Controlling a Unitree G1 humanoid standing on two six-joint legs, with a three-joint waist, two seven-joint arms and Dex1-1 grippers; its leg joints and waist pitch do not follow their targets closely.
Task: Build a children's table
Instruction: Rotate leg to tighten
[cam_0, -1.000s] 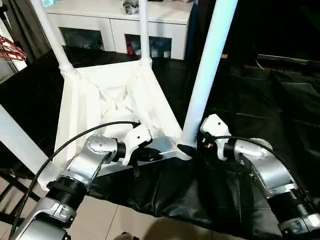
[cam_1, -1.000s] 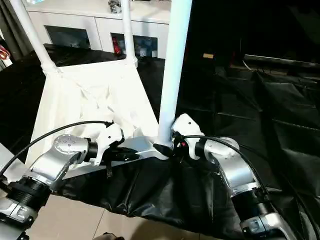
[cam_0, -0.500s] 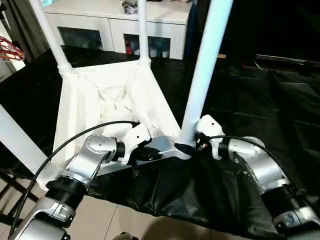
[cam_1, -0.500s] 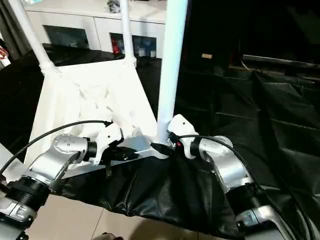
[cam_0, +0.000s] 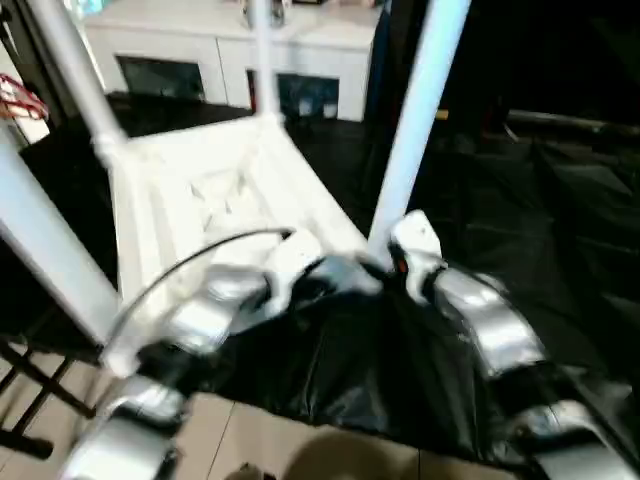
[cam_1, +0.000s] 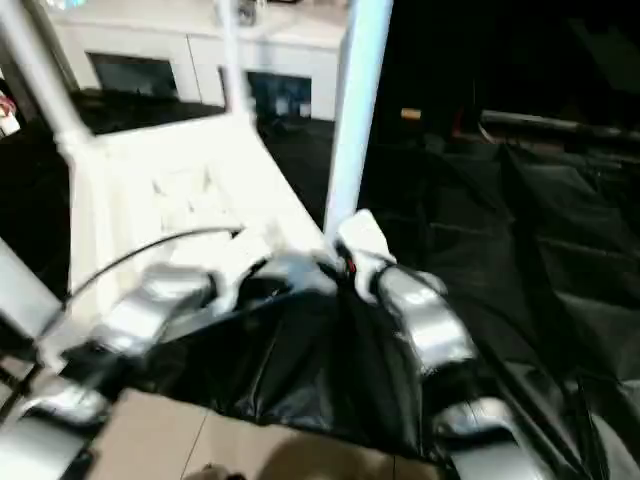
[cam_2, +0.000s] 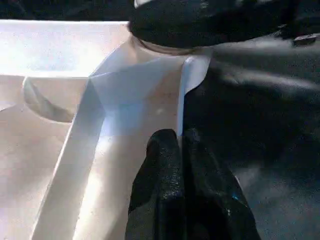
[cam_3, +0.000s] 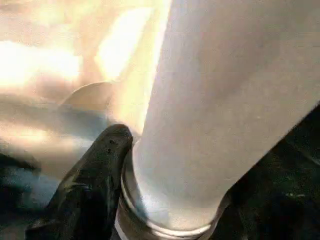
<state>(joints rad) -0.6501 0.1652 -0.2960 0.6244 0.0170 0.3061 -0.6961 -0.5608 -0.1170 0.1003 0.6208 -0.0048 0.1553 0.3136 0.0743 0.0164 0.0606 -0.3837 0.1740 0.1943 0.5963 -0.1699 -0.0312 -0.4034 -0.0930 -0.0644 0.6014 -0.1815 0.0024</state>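
We see the children's table (cam_0: 215, 180) lying upside down on a black sheet (cam_0: 520, 230) spread over the floor, its ribbed underside facing up and its white legs rising from the corner sockets. The near-right leg (cam_0: 415, 120) stands upright in the corner closest to us, between our two silver forearms. In our left wrist view, the left end effector (cam_2: 180, 145) has its two black fingers pressed together on the thin upright rim of the table top, right beside that corner socket, so it is clamped on the children's table. In our right wrist view, the right end effector (cam_3: 165, 180) sits at the flared base of the near-right leg, with one black finger (cam_3: 92, 180) lying against the leg's side just above the socket ring; the second finger is dim at the far side of the leg, so the leg stands between the two fingers, though we cannot tell how firmly they press. Behind the table stands a white cabinet (cam_0: 230, 55) with glass doors. Pale floor (cam_0: 300, 450) shows at the near edge of the sheet.
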